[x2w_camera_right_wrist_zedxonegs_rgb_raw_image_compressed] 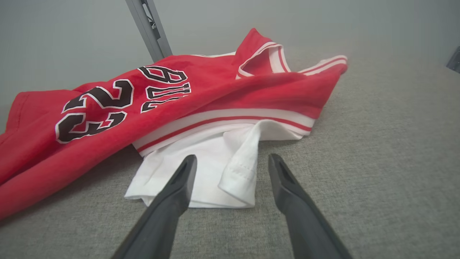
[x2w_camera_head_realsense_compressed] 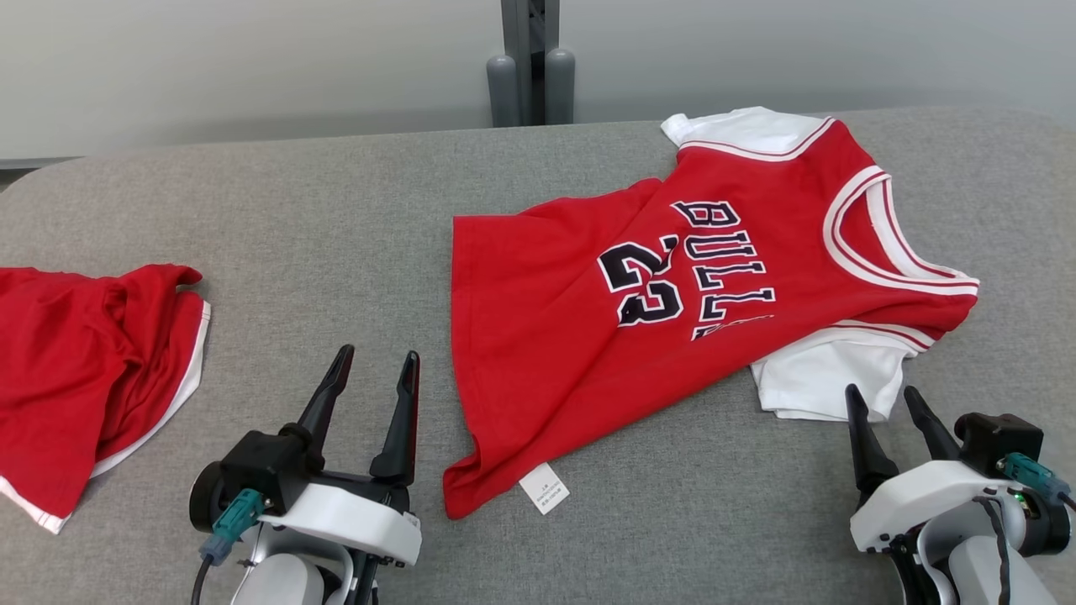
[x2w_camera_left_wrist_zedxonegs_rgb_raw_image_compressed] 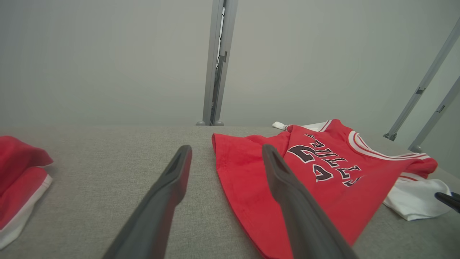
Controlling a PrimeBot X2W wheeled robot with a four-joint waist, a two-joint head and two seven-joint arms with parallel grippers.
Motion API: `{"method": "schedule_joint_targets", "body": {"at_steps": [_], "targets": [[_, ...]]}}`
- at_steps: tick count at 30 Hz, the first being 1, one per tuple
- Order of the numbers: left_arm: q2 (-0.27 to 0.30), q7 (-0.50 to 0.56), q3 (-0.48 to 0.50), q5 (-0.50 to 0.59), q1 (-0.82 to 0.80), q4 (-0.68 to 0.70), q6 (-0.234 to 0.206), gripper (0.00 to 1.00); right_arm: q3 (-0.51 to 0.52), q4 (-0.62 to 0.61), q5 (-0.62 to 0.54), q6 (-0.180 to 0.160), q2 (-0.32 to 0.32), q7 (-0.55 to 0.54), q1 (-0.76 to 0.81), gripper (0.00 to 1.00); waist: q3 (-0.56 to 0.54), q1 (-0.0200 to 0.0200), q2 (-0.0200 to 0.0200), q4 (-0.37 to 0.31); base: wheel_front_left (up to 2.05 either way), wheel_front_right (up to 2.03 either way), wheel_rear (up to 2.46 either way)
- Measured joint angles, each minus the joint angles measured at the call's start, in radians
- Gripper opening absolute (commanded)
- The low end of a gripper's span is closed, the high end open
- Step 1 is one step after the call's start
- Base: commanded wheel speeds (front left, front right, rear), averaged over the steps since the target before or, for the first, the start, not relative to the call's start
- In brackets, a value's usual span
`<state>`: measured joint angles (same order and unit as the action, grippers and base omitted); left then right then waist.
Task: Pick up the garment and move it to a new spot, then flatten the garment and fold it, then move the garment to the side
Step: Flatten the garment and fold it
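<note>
Red jersey (x2w_camera_head_realsense_compressed: 588, 336) lies rumpled toward right edge of desk (x2w_camera_head_realsense_compressed: 336, 210); left gripper (x2w_camera_head_realsense_compressed: 378, 353) and right gripper (x2w_camera_head_realsense_compressed: 880, 390) both wide, empty, at near edge flanking it, likely staged for pickup.

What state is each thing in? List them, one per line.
jersey: lying front up, rumpled, unfolded
red shorts: crumpled, at the far left
left end effector: open, empty, clear of the jersey
right end effector: open, empty, close to the white sleeve
</note>
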<state>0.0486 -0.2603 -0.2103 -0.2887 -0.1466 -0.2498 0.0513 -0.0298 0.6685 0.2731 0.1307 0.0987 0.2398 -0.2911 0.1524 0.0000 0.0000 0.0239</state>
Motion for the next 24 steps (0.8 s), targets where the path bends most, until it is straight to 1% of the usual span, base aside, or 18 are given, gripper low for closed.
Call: {"method": "schedule_joint_targets", "body": {"at_steps": [2, 3, 4, 5, 6, 7, 8, 15, 21, 24], "targets": [[0.000, 0.000, 0.002, 0.003, -0.004, 0.000, 0.000, 1.00, 0.007, 0.016, -0.005, 0.000, -0.003, 0.006, -0.012, 1.00, 0.006, 0.0000, 0.0000, 0.004, 0.00, 0.00, 0.00], [0.000, 0.000, 0.002, 0.005, -0.004, 0.000, 0.000, 1.00, 0.012, 0.024, -0.009, 0.000, -0.004, 0.007, -0.014, 0.95, 0.008, 0.0000, 0.0000, 0.006, 0.00, 0.00, 0.00], [0.000, 0.000, 0.003, 0.006, -0.004, 0.000, 0.000, 1.00, 0.019, 0.031, -0.012, 0.000, -0.006, 0.007, -0.016, 0.72, 0.010, 0.0000, 0.0000, 0.008, 0.00, 0.00, 0.00], [0.000, 0.000, 0.003, 0.006, -0.004, 0.000, 0.000, 1.00, 0.024, 0.037, -0.012, 0.000, -0.007, 0.007, -0.019, 0.44, 0.013, 0.0000, 0.0000, 0.008, 0.00, 0.00, 0.00], [0.000, 0.000, 0.004, 0.006, -0.005, 0.000, 0.000, 1.00, 0.027, 0.045, -0.013, 0.000, -0.007, 0.007, -0.026, 0.34, 0.015, 0.0000, 0.0001, 0.009, 0.00, 0.00, 0.00], [0.000, 0.000, 0.004, 0.006, -0.006, 0.000, 0.000, 1.00, 0.031, 0.051, -0.014, 0.000, -0.008, 0.007, -0.031, 0.02, 0.017, 0.0000, 0.0000, 0.009, 0.00, 0.00, 0.00], [0.000, 0.000, 0.005, 0.006, -0.006, 0.000, 0.000, 1.00, 0.035, 0.055, -0.016, 0.000, -0.010, 0.007, -0.034, 0.00, 0.018, 0.0000, 0.0000, 0.009, 0.00, 0.00, 0.00], [0.000, 0.000, 0.007, 0.009, -0.011, -0.010, 0.002, 1.00, 0.059, 0.072, -0.013, 0.000, -0.017, 0.016, -0.046, 0.00, 0.016, 0.0000, 0.0000, -0.001, 0.00, 0.00, 0.00], [0.000, 0.000, 0.004, 0.020, -0.007, -0.027, 0.017, 1.00, 0.068, 0.049, 0.060, 0.000, -0.024, 0.015, -0.029, 0.00, -0.003, 0.0000, 0.0000, -0.016, 0.00, 0.00, 0.00], [0.000, 0.000, 0.005, 0.031, 0.001, -0.035, 0.021, 1.00, 0.077, 0.022, 0.103, 0.000, -0.020, -0.003, -0.009, 0.00, -0.013, 0.0000, 0.0000, -0.027, 0.00, 0.00, 0.00]]}}
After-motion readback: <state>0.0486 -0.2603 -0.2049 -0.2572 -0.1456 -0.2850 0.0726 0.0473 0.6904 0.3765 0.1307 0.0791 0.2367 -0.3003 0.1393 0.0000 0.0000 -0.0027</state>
